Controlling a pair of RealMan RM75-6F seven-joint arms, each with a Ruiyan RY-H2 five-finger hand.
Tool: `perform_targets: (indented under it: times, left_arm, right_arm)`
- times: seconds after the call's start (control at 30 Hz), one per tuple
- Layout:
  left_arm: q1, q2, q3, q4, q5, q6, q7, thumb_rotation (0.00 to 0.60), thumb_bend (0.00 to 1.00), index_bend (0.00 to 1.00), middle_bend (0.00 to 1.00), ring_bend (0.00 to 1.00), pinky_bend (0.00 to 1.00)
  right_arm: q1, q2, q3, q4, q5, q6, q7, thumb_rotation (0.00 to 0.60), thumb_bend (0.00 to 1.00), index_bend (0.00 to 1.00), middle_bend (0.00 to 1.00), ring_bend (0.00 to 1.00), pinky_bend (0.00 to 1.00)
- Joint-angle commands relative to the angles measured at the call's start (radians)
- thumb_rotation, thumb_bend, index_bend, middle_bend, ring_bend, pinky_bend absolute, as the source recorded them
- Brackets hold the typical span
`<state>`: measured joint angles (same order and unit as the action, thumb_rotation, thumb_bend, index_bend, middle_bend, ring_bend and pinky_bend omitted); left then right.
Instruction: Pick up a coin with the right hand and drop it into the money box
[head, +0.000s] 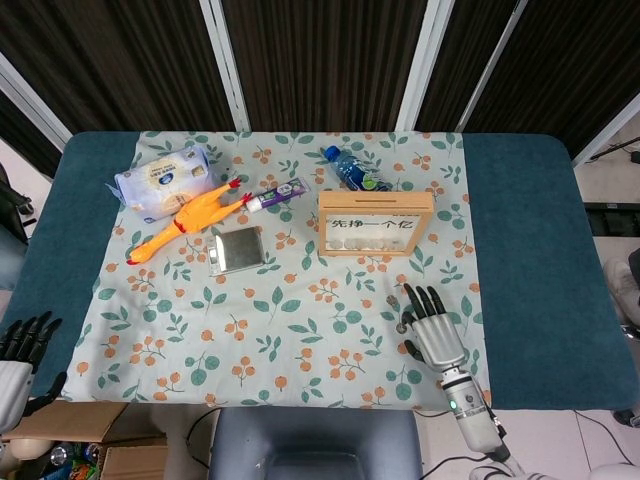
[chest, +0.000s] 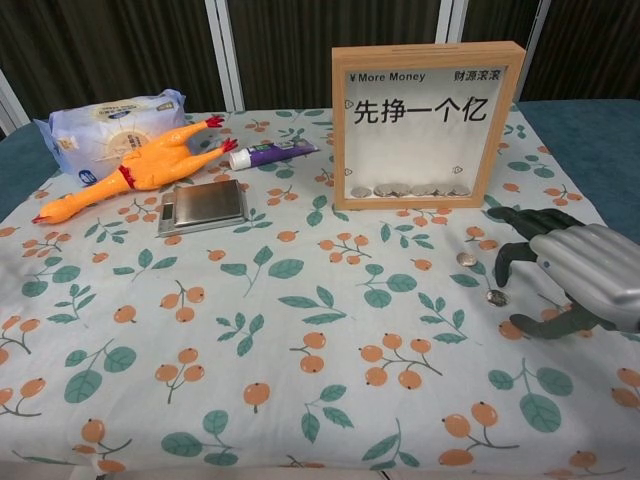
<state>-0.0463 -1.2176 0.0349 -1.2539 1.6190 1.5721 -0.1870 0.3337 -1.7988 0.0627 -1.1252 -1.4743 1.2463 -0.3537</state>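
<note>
At the table's near-left corner, the robot's left hand (head: 18, 352) hangs off the edge, fingers spread and holding nothing. On the leaf-and-berry tablecloth (chest: 300, 330), a pack of wet wipes (chest: 108, 133) lies far left, a rubber chicken (chest: 135, 170) beside it, then a small metal scale (chest: 204, 207) and a purple tube (chest: 272, 153). A blue water bottle (head: 352, 168) lies behind the wooden-framed money box (chest: 428, 125), which stands upright right of centre with a row of coins along its bottom. To the near right, the right hand (chest: 570, 275) arches over the cloth, fingers apart and curled downward, fingertips (chest: 500, 270) just above one coin (chest: 494, 297); another coin (chest: 466, 258) lies just beyond it. Whether a fingertip touches the coin cannot be told.
</note>
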Motion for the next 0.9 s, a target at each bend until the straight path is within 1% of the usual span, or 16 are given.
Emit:
perform_targets:
  times: [0.03,0.63,0.9]
  left_arm:
    - [0.001,0.000,0.000,0.001,-0.002,0.000,-0.002,0.600,0.36,0.00,0.00,0.00,0.00]
    - [0.001,0.002,-0.001,-0.004,-0.006,-0.006,0.001,0.600,0.36,0.00,0.00,0.00,0.00]
    - [0.002,0.003,-0.002,-0.003,-0.008,-0.006,0.004,0.600,0.36,0.00,0.00,0.00,0.00]
  right_arm:
    - [0.001,0.000,0.000,-0.001,0.000,0.001,0.001,0.600,0.41,0.57,0.00,0.00,0.00]
    - [0.010,-0.005,0.001,0.001,0.027,-0.024,-0.014,0.600,0.42,0.57,0.00,0.00,0.00]
    - [0.019,0.005,-0.001,-0.015,0.038,-0.050,-0.009,0.600,0.42,0.56,0.00,0.00,0.00]
